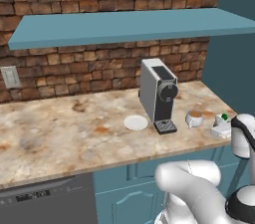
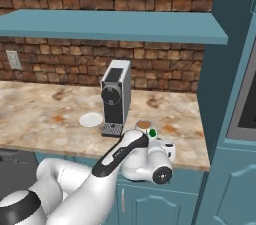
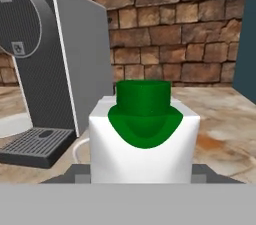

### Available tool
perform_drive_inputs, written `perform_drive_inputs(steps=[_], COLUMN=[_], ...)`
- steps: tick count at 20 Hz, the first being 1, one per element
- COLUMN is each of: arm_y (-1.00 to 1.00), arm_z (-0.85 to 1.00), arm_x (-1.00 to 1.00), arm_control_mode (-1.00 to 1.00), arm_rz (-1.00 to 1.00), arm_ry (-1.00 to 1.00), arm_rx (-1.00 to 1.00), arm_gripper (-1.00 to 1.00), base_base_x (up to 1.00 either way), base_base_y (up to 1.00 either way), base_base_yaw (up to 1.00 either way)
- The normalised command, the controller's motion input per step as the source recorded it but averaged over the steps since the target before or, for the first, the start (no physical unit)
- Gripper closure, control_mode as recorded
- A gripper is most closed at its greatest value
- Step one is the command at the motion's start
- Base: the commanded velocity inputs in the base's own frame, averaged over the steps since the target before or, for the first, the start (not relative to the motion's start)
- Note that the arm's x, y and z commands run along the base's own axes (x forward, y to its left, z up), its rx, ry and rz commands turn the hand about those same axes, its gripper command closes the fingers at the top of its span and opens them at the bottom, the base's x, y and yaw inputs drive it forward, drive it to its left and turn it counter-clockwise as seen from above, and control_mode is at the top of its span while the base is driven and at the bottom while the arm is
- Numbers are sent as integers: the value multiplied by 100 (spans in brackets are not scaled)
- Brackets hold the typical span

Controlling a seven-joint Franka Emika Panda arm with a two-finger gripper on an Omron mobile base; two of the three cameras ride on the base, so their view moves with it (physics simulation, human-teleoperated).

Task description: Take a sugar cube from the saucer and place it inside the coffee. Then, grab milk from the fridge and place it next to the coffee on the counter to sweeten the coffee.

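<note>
the gripper (image 3: 142,176) has its two fingers set about halfway apart on either side of the milk (image 3: 144,139), a white carton with a green cap, and it appears to hold it between them. in the hand view the carton fills the middle, with the coffee machine (image 3: 45,64) to its left and the brick wall (image 3: 190,29) behind.

in the left base view the milk (image 1: 221,124) sits low over the counter (image 1: 60,133) near its right end, just beside the coffee (image 1: 194,118), which stands next to the machine's drip tray. whether the carton's base touches the stone i cannot tell. the saucer (image 1: 136,122) lies on the counter on the other side of the machine, and no cube is clear on it.

in the right base view the arm covers most of the carton; its green cap (image 2: 153,132) shows just right of the coffee (image 2: 144,125). a teal shelf (image 2: 110,25) runs above.
</note>
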Motion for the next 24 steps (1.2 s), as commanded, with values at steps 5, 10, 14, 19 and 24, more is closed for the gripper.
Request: perform_drive_inputs(steps=[5,10,14,19,24], arm_y=[-2,-11,-13,-11,-14], arm_z=[-33,-15,-13,-24,-28], arm_x=[19,40,37,20,25], arm_control_mode=[-100,-100,-100,-100,-100], arm_rz=[0,0,0,0,0], arm_ry=[-4,-5,-5,-5,-3], arm_rx=[-1,0,0,0,0], arm_gripper=[100,100,100,100,-100], base_base_x=[0,0,0,0,0], base_base_y=[0,0,0,0,0], base_base_yaw=[0,0,0,0,0])
